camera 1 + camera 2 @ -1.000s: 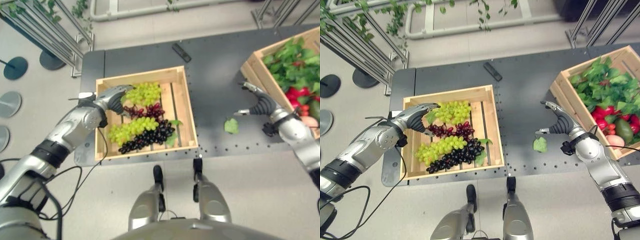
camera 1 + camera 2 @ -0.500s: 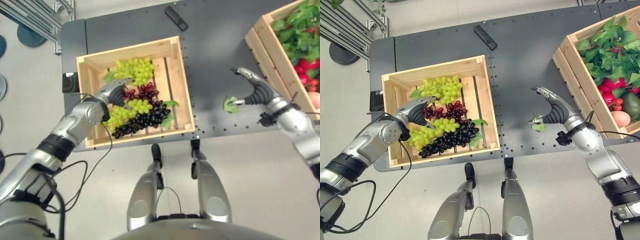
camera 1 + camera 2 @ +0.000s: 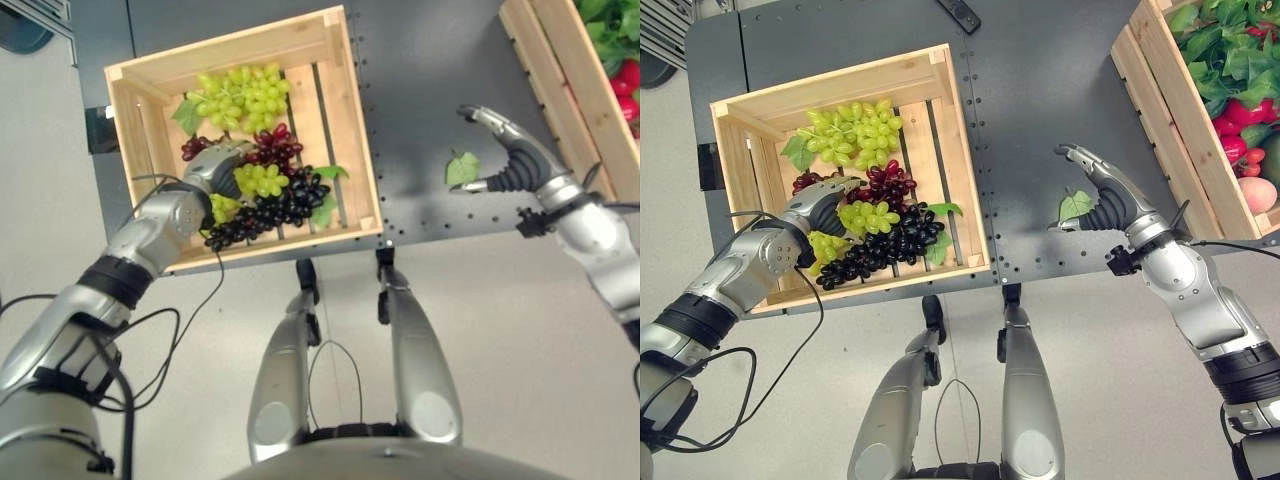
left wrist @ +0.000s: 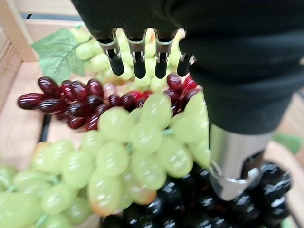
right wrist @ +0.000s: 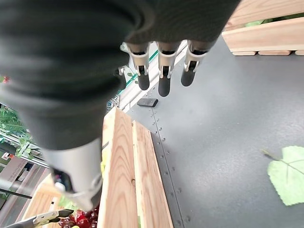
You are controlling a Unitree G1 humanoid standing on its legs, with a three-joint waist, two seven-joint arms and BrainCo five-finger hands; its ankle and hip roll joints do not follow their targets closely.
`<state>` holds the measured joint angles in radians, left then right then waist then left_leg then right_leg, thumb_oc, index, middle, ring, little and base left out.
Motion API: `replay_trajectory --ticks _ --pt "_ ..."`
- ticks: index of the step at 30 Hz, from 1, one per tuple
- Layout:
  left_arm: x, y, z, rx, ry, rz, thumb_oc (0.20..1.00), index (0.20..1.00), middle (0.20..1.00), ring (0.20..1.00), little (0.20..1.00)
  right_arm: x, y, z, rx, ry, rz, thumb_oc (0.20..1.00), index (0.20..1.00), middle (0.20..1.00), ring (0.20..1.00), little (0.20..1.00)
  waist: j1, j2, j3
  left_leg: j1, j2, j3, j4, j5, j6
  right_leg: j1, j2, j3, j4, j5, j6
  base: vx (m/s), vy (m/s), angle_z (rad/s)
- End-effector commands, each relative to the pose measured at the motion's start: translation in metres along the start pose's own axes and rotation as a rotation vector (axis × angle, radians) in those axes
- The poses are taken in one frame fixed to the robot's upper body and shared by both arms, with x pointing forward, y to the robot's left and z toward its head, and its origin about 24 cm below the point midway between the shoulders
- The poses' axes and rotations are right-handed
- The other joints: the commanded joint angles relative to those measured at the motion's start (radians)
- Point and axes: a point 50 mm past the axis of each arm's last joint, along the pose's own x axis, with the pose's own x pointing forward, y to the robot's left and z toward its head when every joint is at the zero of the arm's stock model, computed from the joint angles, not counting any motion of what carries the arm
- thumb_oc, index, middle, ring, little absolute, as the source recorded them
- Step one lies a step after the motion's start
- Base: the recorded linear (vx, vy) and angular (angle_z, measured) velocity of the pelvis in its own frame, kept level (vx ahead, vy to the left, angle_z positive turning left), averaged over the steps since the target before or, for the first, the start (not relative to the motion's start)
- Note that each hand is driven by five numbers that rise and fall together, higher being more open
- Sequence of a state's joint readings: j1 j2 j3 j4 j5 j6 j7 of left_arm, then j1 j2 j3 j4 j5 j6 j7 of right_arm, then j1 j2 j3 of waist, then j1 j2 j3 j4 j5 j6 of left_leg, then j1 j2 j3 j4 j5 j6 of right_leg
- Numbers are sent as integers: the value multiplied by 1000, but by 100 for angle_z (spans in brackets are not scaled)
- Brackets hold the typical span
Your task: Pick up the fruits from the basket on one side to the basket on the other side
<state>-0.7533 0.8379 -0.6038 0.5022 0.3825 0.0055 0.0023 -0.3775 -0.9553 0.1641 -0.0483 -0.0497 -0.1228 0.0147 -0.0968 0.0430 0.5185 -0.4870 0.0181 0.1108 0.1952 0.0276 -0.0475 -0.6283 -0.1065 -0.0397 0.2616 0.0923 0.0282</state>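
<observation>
Resting on a green grape bunch [image 3: 868, 215] inside the left crate [image 3: 956, 190], the left hand [image 3: 812, 211] is seen with fingers extended, nothing gripped. The right hand [image 3: 1102, 196] is held open over the table [image 3: 1040, 90], near a loose leaf [image 3: 1073, 206].

Between the two wooden crates, a wide strip of dark tabletop [image 3: 1030, 120] lies bare except for a single green leaf [image 3: 1074, 206] near its front edge, just beside the open right hand [image 3: 1102, 200]. The left crate [image 3: 958, 180] is crowded with grape bunches [image 3: 865, 225], and its raised walls ring them; the left hand [image 3: 815, 210] sits low inside. The right crate's wall [image 3: 1175, 120] borders the strip. A small black remote [image 3: 958, 14] lies at the tabletop's far edge.
</observation>
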Motion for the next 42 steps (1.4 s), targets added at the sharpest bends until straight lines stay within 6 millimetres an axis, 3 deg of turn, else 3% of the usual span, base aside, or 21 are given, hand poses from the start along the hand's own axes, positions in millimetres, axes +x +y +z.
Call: replay_trajectory --ticks 1,15,25,36,42 --pt "-4 11 -18 29 75 54 1000 1000 1000 1000 1000 0 -13 28 -10 -146 -82 1000 1000 1000 1000 1000 -4 -35 -40 -56 -9 14 101 -54 42 -13 32 36 65 -36 57 -23 -9 -6" --pt "-19 5 -37 123 120 -59 1000 1000 1000 1000 1000 0 -13 24 -6 -122 -60 1000 1000 1000 1000 1000 3 -26 -40 -71 -14 13 102 -50 44 -25 34 42 47 -22 52 0 0 0" --pt "-17 -7 -37 146 139 -109 1000 1000 1000 1000 1000 6 -20 38 5 -183 -74 1000 1000 1000 1000 1000 0 -28 -21 -111 -11 15 125 -59 50 -64 42 46 66 -30 52 -4 0 0" --pt "-14 3 -42 123 186 -50 1000 1000 1000 1000 1000 19 -46 57 -46 -260 -207 1000 1000 1000 1000 1000 -12 -27 1 -312 12 20 298 -108 52 -245 53 63 191 -55 46 -16 -10 -5" --pt "-10 6 -37 115 185 -31 1000 1000 1000 1000 1000 21 -49 57 -68 -248 -243 1000 1000 1000 1000 1000 -15 -23 1 -381 17 20 336 -115 50 -313 51 63 229 -63 43 -5 -2 1"
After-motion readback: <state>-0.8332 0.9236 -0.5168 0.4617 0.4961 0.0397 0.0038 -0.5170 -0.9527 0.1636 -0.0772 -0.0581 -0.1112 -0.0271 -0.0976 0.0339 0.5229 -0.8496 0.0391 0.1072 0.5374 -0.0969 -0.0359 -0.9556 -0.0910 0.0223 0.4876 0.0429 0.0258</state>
